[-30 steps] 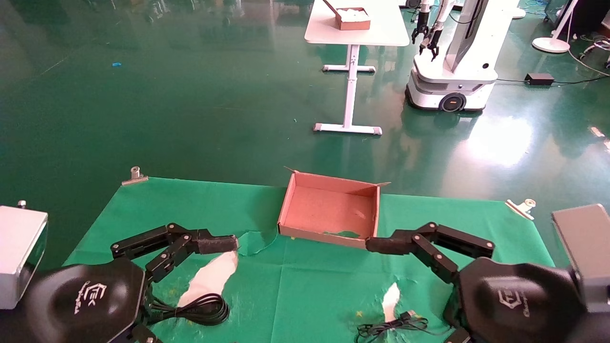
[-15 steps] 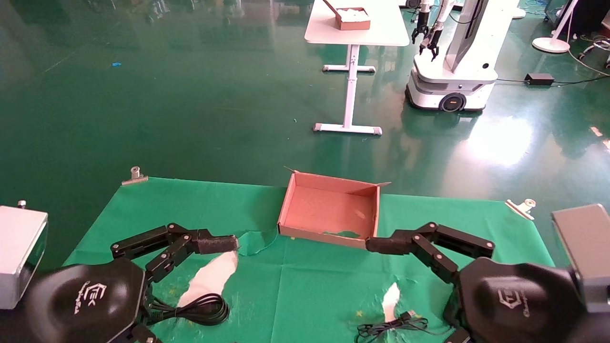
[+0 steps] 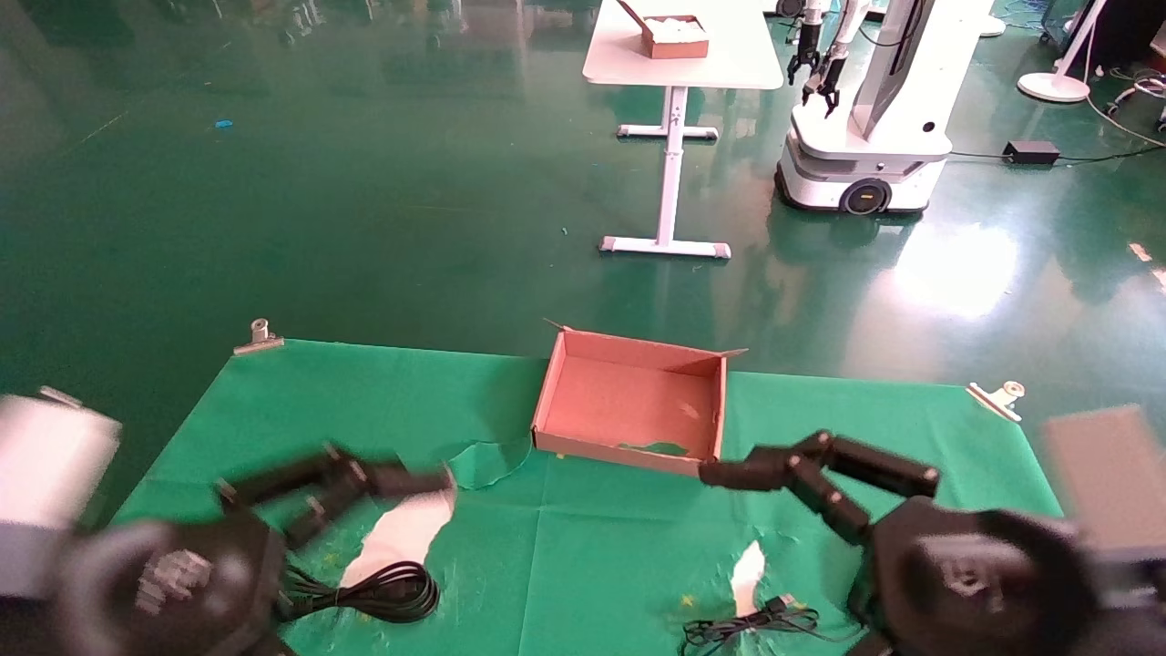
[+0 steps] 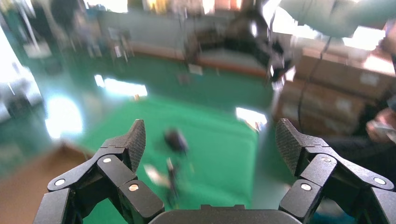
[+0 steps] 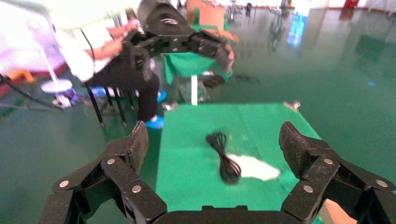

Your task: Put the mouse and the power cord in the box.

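Reach is the step in hand; nothing is packed yet. At lower left of the head view your left gripper point(image 3: 428, 476) hangs wide open and empty above the power cord point(image 3: 383, 590). The box point(image 3: 630, 401) sits at centre, empty. Your right gripper point(image 3: 729, 471), also spread and empty, hovers above the mouse point(image 4: 175, 139), whose wire point(image 3: 749, 622) shows at bottom right. Next, lower onto each.

No legible text, labels or numbers; gripper-housing logos blurred beyond reading.
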### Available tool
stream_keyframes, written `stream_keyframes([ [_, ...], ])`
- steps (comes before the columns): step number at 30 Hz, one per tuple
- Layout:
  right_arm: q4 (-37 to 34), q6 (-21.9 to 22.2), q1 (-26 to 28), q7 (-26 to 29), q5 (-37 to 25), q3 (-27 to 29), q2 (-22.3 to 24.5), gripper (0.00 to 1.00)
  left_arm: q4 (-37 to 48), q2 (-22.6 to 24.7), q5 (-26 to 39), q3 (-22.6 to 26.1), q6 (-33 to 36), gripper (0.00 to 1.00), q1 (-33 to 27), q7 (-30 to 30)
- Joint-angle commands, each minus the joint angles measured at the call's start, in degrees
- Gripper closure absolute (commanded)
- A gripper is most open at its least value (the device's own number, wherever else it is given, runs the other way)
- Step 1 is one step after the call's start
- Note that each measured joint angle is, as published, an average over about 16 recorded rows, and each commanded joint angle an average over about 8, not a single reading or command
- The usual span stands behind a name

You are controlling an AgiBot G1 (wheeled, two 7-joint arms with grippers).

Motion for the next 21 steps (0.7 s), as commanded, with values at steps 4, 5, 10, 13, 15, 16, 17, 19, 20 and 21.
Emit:
stream_keyframes([
  [4, -0.1, 1.3, -0.6, -2.2, -4.0, -0.9, 0.0, 0.00, 0.3, 0.4, 9.7, 4.4, -0.1, 0.00, -3.2, -3.1],
  [5, -0.1, 1.5, -0.7, -2.6, -4.7, -1.1, 0.0, 0.00, 0.7, 0.7, 11.6, 5.2, 0.1, 0.00, -4.2, -3.6],
  [10, -0.6, 1.9, -0.6, -3.9, -7.0, -1.8, -0.2, 0.00, 3.2, 2.5, 18.6, 8.0, 1.1, 0.00, -8.7, -4.6],
  [13, -0.9, 2.0, -0.6, -4.1, -7.4, -2.0, -0.4, 0.00, 5.2, 3.5, 20.4, 8.9, 1.7, 0.00, -10.4, -4.4],
  [15, -1.2, 2.0, -0.7, -4.2, -7.5, -2.0, -0.5, 0.00, 6.3, 4.1, 21.0, 9.3, 2.1, 0.00, -11.1, -4.1],
  [16, -1.3, 2.0, -0.7, -4.2, -7.6, -2.1, -0.5, 0.00, 6.8, 4.3, 21.1, 9.4, 2.3, 0.00, -11.3, -3.9],
  [17, -1.4, 1.9, -0.7, -4.2, -7.6, -2.1, -0.5, 0.00, 7.2, 4.4, 21.2, 9.6, 2.5, 0.00, -11.5, -3.7],
  [19, -1.7, 1.9, -0.7, -4.3, -7.6, -2.1, -0.6, 0.00, 7.8, 4.7, 21.2, 9.8, 2.8, 0.00, -11.8, -3.5],
  [20, -1.8, 1.9, -0.8, -4.3, -7.6, -2.2, -0.7, 0.00, 8.0, 4.8, 21.2, 9.8, 2.9, 0.00, -11.9, -3.3],
  [21, -2.0, 1.8, -0.8, -4.3, -7.6, -2.2, -0.8, 0.00, 8.2, 4.8, 21.2, 9.9, 3.0, 0.00, -12.0, -3.3],
])
